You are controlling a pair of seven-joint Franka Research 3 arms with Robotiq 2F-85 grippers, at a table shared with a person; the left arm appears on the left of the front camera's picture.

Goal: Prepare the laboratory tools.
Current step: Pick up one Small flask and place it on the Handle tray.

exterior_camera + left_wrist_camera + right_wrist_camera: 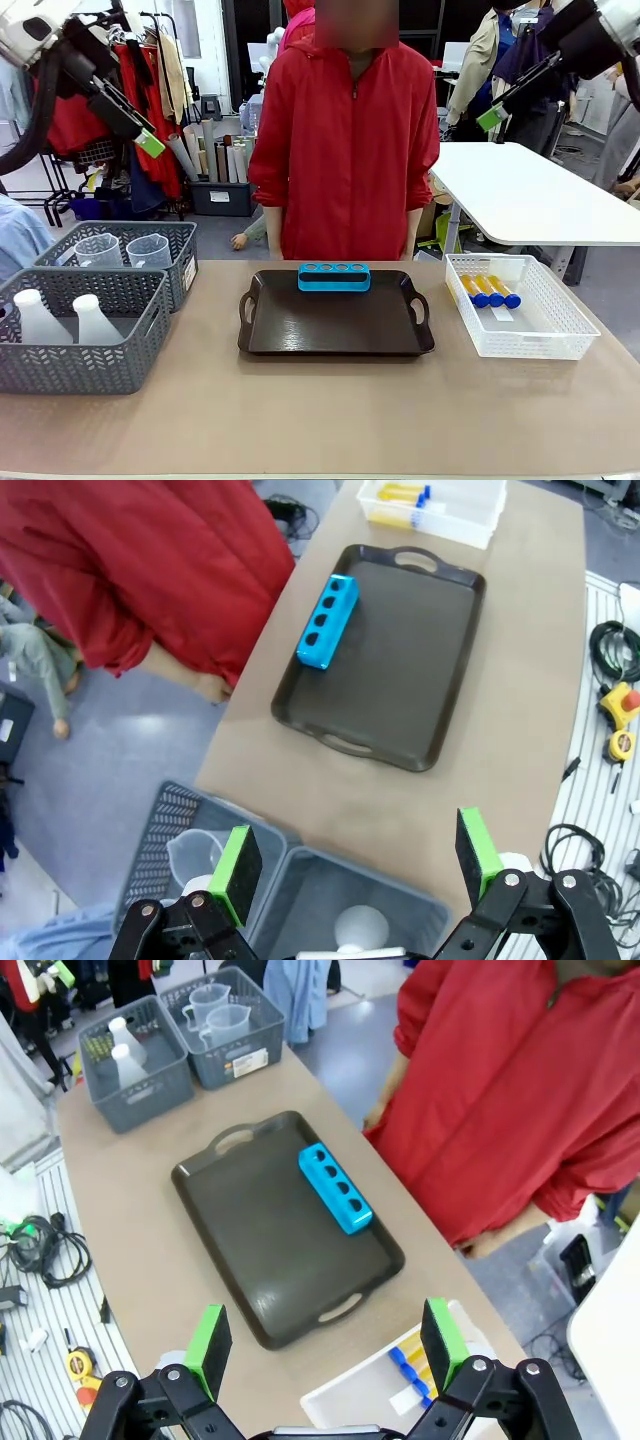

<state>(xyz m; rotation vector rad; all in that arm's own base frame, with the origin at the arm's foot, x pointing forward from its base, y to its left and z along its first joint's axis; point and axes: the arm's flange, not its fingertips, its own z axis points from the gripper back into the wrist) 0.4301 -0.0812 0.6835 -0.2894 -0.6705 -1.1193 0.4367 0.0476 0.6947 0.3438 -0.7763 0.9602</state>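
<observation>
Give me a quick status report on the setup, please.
Left pincer and right pincer open, held high. Tubes in white basket, flasks and jugs in grey baskets, blue rack on tray. Nothing blocking the tray.

Rack (pixel 334 277) at far edge of tray (pixel 330 338), tubes (pixel 489 291) in right basket (pixel 562 332), flasks (pixel 38 318) and jugs (pixel 148 251) in left baskets (pixel 90 365)

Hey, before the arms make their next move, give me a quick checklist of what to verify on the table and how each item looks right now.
1. Fingers open: left gripper ok, right gripper ok.
2. Tray bare apart from the blue rack: ok.
3. Rack holes empty: ok.
4. Orange tubes lying in the white basket: ok.
5. Flasks and jugs upright in the grey baskets: ok.
6. Person not reaching over the tray: ok.
</observation>
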